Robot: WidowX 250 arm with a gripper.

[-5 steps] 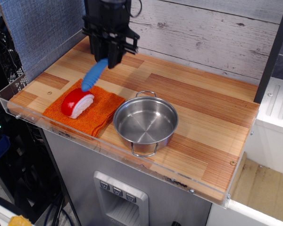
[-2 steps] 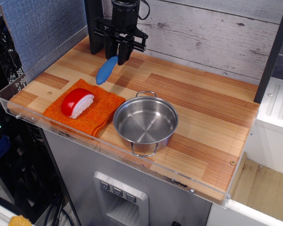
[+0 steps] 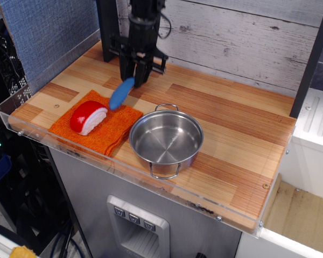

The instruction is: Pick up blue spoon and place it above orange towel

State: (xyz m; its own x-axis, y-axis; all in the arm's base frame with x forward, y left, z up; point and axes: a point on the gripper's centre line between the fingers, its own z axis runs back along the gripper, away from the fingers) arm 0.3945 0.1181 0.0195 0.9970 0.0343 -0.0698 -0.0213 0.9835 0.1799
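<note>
My gripper hangs at the back left of the wooden table, shut on the upper end of the blue spoon. The spoon's ribbed blue handle slants down to the left, its lower tip at the far edge of the orange towel; I cannot tell if it touches. The spoon's metal bowl is hidden between the fingers. The orange towel lies flat near the front left corner with the red-and-white sushi toy on its left part.
A steel pot with two loop handles stands just right of the towel. A clear acrylic rim runs along the table's front and left edges. A grey plank wall backs the table.
The gripper moved right and back from above the towel, then came lower and slightly forward, carrying the blue spoon; the spoon's tip now sits lower, at the towel's far edge.
</note>
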